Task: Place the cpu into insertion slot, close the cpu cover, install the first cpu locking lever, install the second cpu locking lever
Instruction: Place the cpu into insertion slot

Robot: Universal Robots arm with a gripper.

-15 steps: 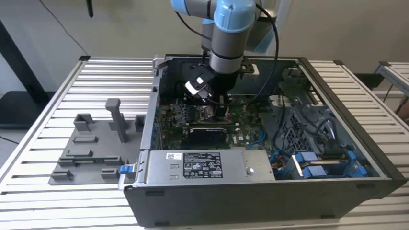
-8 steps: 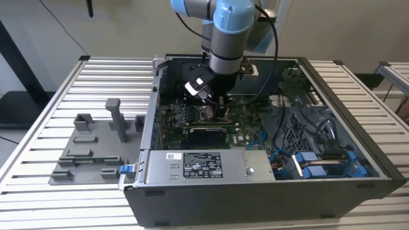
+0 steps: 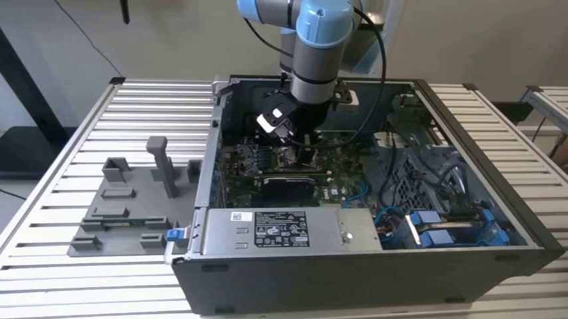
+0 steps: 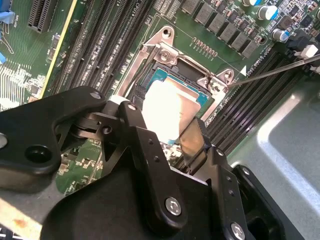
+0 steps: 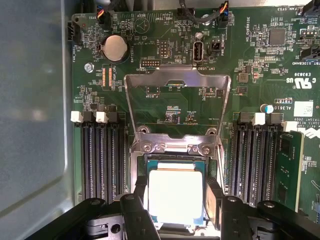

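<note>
The cpu (image 5: 175, 195) is seen lying within the insertion slot (image 5: 136, 165) near the middle of the motherboard (image 5: 280, 90), inside the computer case (image 3: 355, 279) on the counter (image 3: 133, 113). It is judged to be clamped at two opposite edges by the fingers (image 5: 214, 200) of the gripper (image 5: 176, 212). The cpu cover (image 5: 150, 75) is swung open beyond the slot. If the chip is not seated flat and keyed, contact pins could be bent by any downward press. Should the pads stick on release, the chip could be lifted askew. The open cover could be struck if the gripper is carried toward it.
</note>
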